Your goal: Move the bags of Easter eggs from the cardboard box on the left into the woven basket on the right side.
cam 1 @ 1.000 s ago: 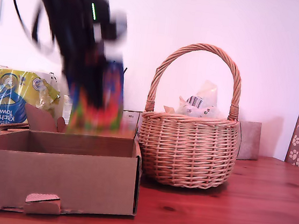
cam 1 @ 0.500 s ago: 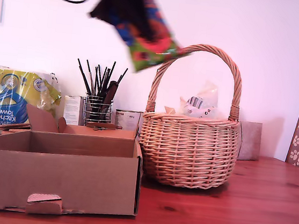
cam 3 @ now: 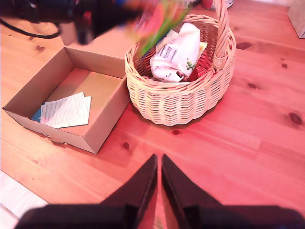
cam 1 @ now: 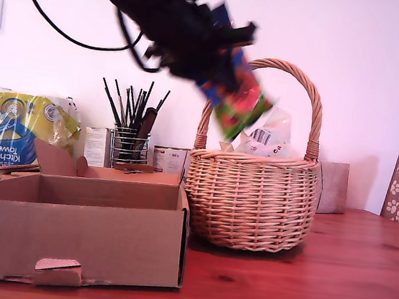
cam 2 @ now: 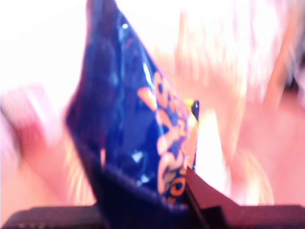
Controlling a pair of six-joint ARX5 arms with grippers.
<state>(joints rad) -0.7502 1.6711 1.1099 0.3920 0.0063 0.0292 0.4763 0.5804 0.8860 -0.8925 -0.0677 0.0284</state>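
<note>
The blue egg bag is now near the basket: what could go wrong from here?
1. The blue egg bag hangs tilted beside the woven basket's arched handle; it may catch there.
2. My first gripper holds only one end; the motion blur suggests speed, so the bag could slip.

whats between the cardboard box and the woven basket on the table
Nothing: in the second wrist view the cardboard box sits close beside the woven basket, with only a narrow strip of bare table between them.

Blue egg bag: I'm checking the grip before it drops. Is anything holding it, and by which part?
My first tool is shut on the blue egg bag by one end; my second tool holds nothing.
</note>
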